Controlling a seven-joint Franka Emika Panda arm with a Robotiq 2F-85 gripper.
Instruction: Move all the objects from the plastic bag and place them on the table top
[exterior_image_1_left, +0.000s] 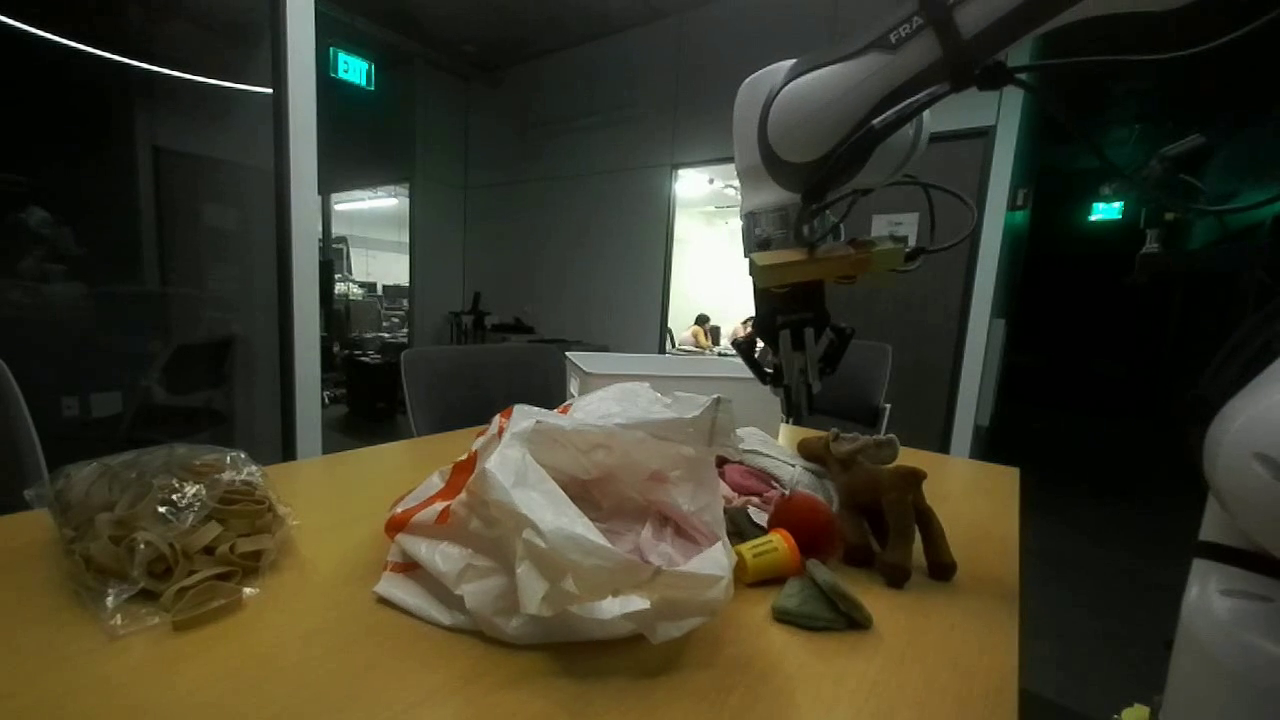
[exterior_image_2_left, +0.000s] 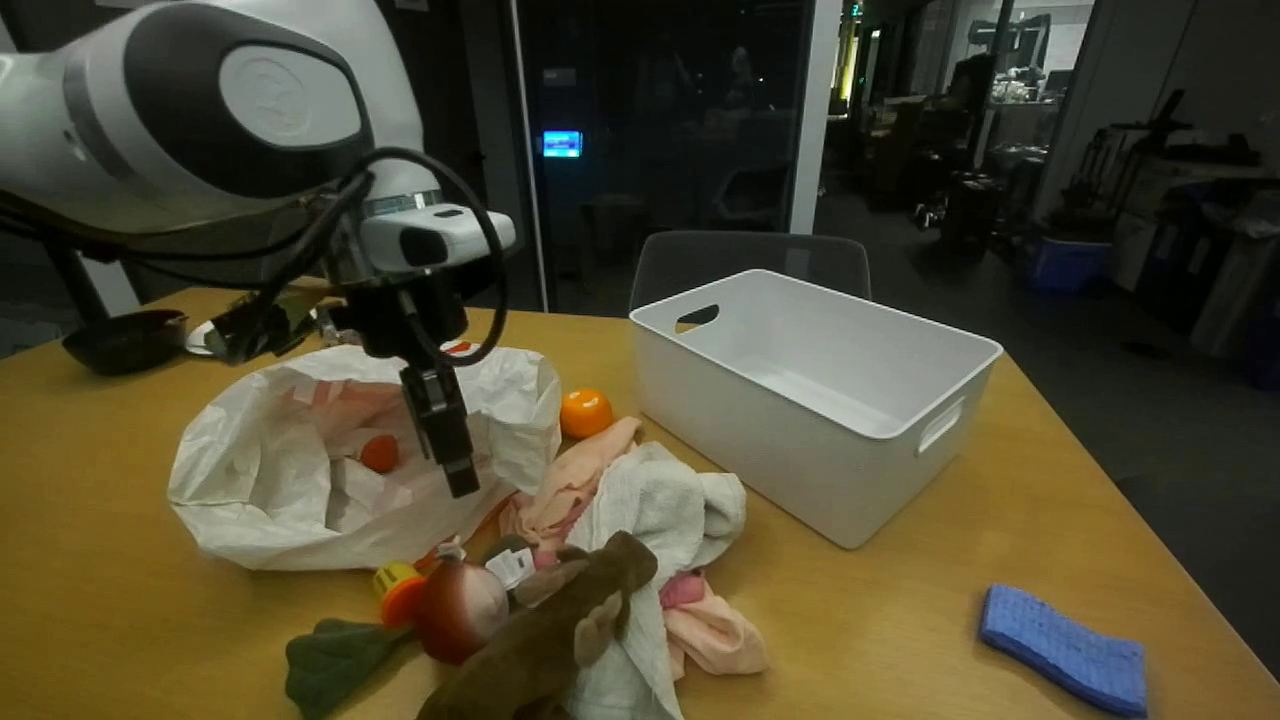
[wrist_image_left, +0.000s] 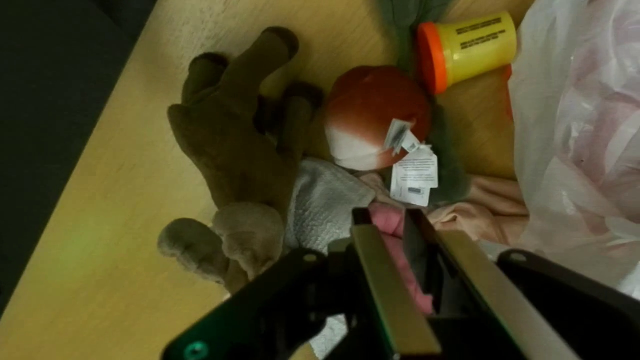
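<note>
The white arm (exterior_image_2_left: 290, 100) reaches out high over the table top (exterior_image_1_left: 330, 640), bends at the wrist and points its gripper (wrist_image_left: 387, 216) downward, the fingers tilted off vertical in an exterior view. The fingertips hang over the loose things beside the bag; they stand apart by a narrow gap, and a pink piece (wrist_image_left: 388, 222) shows through it.

The plastic bag (exterior_image_1_left: 480, 570) sits slumped on the table top, broader than it is tall, its mouth turned toward those things; a small red object (exterior_image_2_left: 380, 453) lies inside. Near the mouth, a yellow can (wrist_image_left: 480, 47) rests on its side, its orange lid toward the red-and-white ball (wrist_image_left: 375, 110) and its base toward the bag (the ball's white tags trail toward the gripper in the wrist view).

Beside the ball a brown plush animal (exterior_image_1_left: 890, 490) stands on its legs; in the wrist view its long body runs from the upper left down to the head, which has paler, rounded flaps. A green leaf-shaped piece (exterior_image_1_left: 820, 605) lies near the can. A white towel (exterior_image_2_left: 660, 500) stretches lengthwise along the animal, with peach cloth (exterior_image_2_left: 715, 635) poking out from it. An orange ball (exterior_image_2_left: 586, 413) sits between the bag and the white box (exterior_image_2_left: 740, 440), whose long axis slants from upper left to lower right there.
</note>
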